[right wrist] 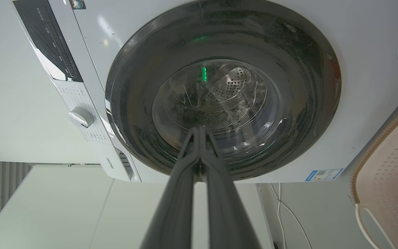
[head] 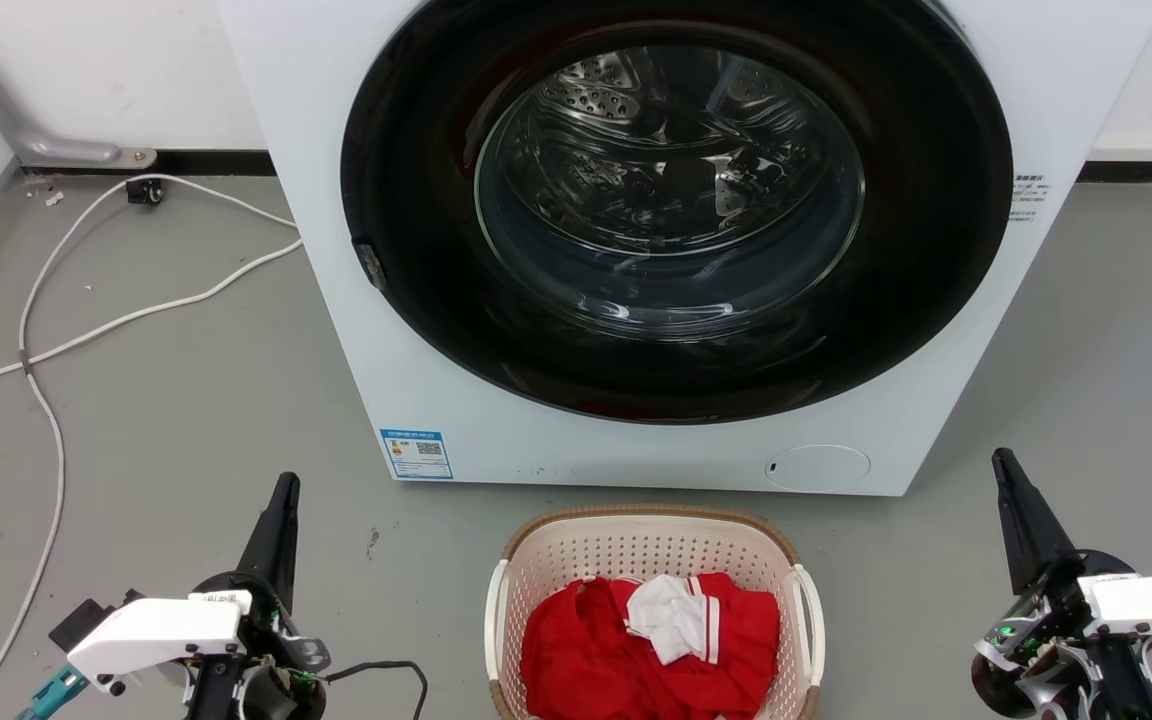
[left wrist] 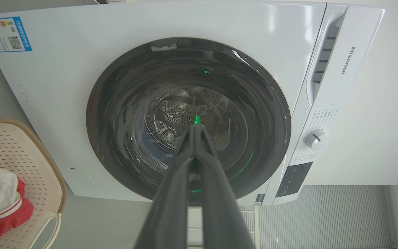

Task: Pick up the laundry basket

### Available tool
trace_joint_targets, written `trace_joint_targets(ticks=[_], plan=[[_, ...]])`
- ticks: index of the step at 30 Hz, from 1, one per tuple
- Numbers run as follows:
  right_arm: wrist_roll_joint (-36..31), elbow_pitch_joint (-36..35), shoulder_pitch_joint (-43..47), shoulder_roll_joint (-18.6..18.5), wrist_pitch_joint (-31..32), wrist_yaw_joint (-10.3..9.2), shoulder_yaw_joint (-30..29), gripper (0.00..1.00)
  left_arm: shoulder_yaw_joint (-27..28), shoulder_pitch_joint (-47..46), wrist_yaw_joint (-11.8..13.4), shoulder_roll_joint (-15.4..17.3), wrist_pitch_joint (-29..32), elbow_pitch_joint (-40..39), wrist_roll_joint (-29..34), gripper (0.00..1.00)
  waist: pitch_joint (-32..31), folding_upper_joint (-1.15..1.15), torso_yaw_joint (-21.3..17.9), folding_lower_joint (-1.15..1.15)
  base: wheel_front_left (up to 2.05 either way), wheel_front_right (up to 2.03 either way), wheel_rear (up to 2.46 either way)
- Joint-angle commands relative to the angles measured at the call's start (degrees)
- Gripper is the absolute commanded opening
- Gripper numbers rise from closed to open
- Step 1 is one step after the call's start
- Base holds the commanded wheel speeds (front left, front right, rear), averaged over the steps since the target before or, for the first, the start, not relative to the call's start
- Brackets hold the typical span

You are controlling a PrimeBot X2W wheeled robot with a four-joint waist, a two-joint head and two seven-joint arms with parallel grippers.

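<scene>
**Item:** laundry basket [head: 636, 548]. Cream perforated plastic, rounded-rectangular, with a brown woven-look rim and white handles [head: 814, 620] on both sides.

**Position:** upright on the floor at 6 o'clock in the head view, its near end cut off by the frame edge. It shows at 8 o'clock in the left wrist view [left wrist: 47, 162] and at 4 o'clock in the right wrist view [right wrist: 385, 166].

**Contents:** a red garment [head: 596, 650], with a white cloth [head: 671, 615] lying on top of it.

**Surface:** grey floor [head: 186, 420], smooth, with a few small dark marks.

**At 12 o'clock from the basket:** white front-loading washer [head: 416, 330], with a narrow strip of floor between the two.
- Its round, dark-ringed glass door [head: 676, 210] shows the perforated steel drum behind.
- A blue label [head: 416, 454] sits at the lower corner and a round hatch [head: 818, 467] low on the front.
- A dial [left wrist: 314, 138] is on the control panel.

**At 9 o'clock from the basket:** left gripper [head: 286, 490], apart from the basket. Its fingers are pressed together, hold nothing and point to 12 o'clock.

**At 3 o'clock from the basket:** right gripper [head: 1004, 470], apart from the basket. Its fingers are likewise together and empty, pointing to 12 o'clock.

**Room, 9 to 11 o'clock:** a white cable [head: 46, 400] trails across the floor. Behind it are a pale wall [head: 116, 70], a black skirting [head: 206, 162] and a grey pipe [head: 16, 120] running down to the floor.
</scene>
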Motion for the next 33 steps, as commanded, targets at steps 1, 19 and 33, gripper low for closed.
trace_joint_targets(ticks=[1, 19, 33], plan=[[0.2, 0.0, -0.6, 0.0, 0.1, -0.02, 0.0, 0.00, 0.1, -0.3, -0.1, -0.1, 0.1, 0.0, -0.1, 0.00, 0.0, 0.00, 0.0, 0.00, 0.00, 0.00, 0.00], [-13.2, -2.0, 1.7, 0.1, -3.9, -0.01, 0.1, 1.00, -0.5, 1.3, 1.8, -0.1, -4.0, -3.2, 12.6, 1.00, 0.2, 0.00, -0.1, 0.00, 0.00, 0.00, 0.00], [-35.3, -6.6, 3.5, 0.0, -7.3, -0.01, 2.5, 1.00, -3.2, 2.6, 5.0, -0.1, -7.4, -6.9, 30.3, 1.00, 0.4, 0.00, 0.0, 0.00, 0.00, 0.00, 0.00]])
